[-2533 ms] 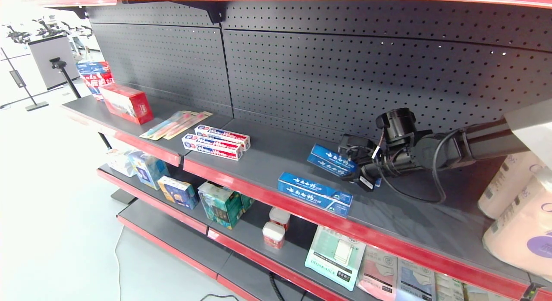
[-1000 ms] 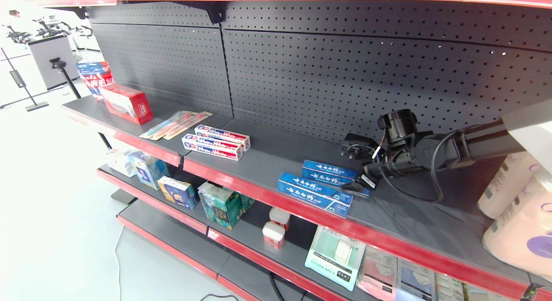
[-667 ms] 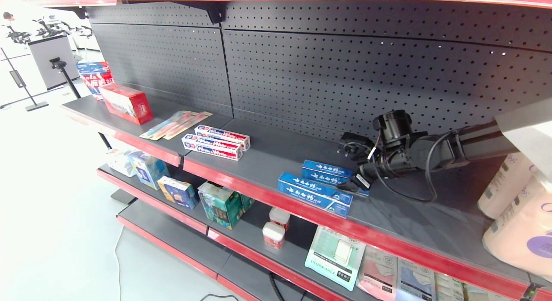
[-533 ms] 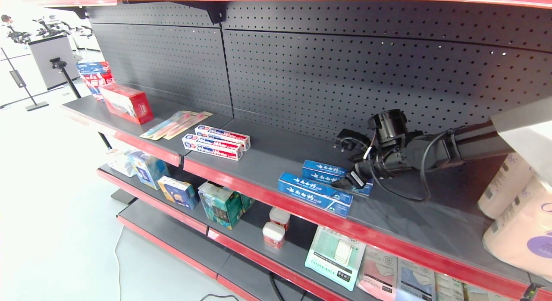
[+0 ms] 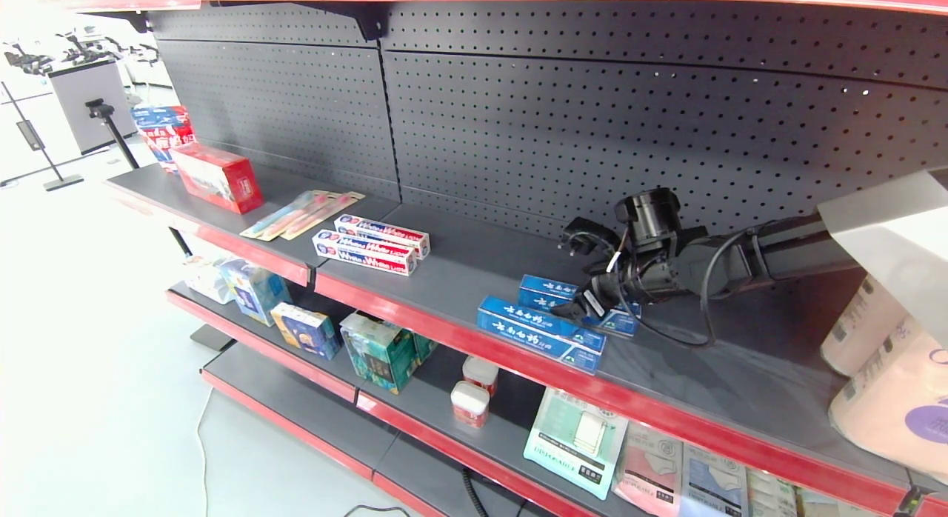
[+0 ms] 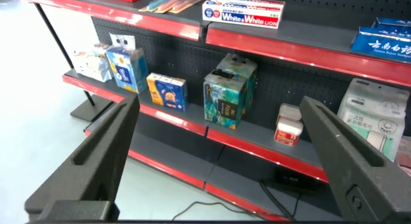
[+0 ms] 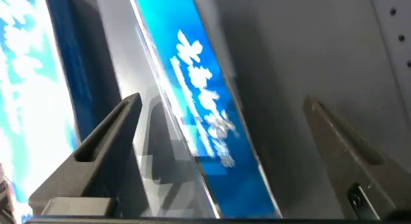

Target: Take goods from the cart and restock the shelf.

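Two blue toothpaste boxes lie side by side on the middle shelf point(image 5: 459, 280). The front box point(image 5: 537, 328) rests along the red shelf edge. The rear box point(image 5: 548, 287) lies flat just behind it. My right gripper point(image 5: 581, 304) hovers low over the rear box's right half, open, fingers straddling it. In the right wrist view the rear blue box point(image 7: 202, 115) runs between the spread fingers of that gripper point(image 7: 221, 102), with the front box point(image 7: 26, 89) beside it. My left gripper point(image 6: 219, 102) is open and empty, in front of the lower shelves.
White toothpaste boxes point(image 5: 370, 247), toothbrush packs point(image 5: 300, 212) and a red box point(image 5: 218, 178) sit further left on the same shelf. Large tissue rolls point(image 5: 889, 369) stand at the right end. The pegboard back wall point(image 5: 592, 147) is close behind the arm. Lower shelves hold small boxes and jars point(image 6: 230, 89).
The rear blue box, earlier held tilted above the shelf in my right gripper, now lies flat behind the front box. The gripper has let go and slid left along it.
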Tool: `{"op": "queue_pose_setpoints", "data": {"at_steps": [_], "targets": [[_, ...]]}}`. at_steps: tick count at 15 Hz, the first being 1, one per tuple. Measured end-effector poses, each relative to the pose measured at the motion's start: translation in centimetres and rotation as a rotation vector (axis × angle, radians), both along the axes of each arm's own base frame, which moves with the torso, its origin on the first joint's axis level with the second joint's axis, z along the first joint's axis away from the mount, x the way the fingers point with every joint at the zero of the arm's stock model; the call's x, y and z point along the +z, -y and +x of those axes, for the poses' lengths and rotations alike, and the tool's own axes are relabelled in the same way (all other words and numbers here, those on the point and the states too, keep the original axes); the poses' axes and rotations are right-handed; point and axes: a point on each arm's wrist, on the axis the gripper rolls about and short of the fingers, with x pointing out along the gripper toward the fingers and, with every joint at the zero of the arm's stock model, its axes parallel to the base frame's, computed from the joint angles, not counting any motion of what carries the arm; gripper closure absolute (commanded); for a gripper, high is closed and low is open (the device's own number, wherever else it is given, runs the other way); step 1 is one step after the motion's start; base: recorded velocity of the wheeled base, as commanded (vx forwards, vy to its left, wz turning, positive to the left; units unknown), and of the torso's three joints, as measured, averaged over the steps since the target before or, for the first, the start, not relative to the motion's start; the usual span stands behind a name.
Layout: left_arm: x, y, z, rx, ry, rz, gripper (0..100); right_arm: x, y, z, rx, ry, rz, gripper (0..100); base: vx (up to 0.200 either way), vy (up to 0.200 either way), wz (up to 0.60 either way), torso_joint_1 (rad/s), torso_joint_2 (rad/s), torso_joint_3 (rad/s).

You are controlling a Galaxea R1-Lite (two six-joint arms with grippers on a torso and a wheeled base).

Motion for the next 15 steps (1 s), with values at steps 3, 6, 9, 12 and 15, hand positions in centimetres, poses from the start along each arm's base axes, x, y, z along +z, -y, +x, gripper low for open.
{"op": "queue_pose_setpoints", "data": {"at_steps": [3,6,9,12,15], "targets": [[0.0,0.0,0.0,0.000,0.000,0.000,0,-0.5,-0.3,0.2,-0.031,0.009,-0.023,0,0.000,0.000,0.00,0.000,0.00,0.000],[0.0,0.0,0.0,0.000,0.000,0.000,0,-0.6,-0.4,0.3,-0.040,0.009,-0.021,0,0.000,0.000,0.00,0.000,0.00,0.000],[0.0,0.0,0.0,0.000,0.000,0.000,0,-0.6,-0.7,0.6,-0.055,0.012,-0.012,0,0.000,0.000,0.00,0.000,0.00,0.000],[0.0,0.0,0.0,0.000,0.000,0.000,0,-0.6,-1.1,1.0,-0.074,0.030,-0.002,0,0.000,0.000,0.00,0.000,0.00,0.000],[0.0,0.0,0.0,0.000,0.000,0.000,0,-1.0,-1.5,1.1,-0.080,0.040,-0.008,0,0.000,0.000,0.00,0.000,0.00,0.000]]}}
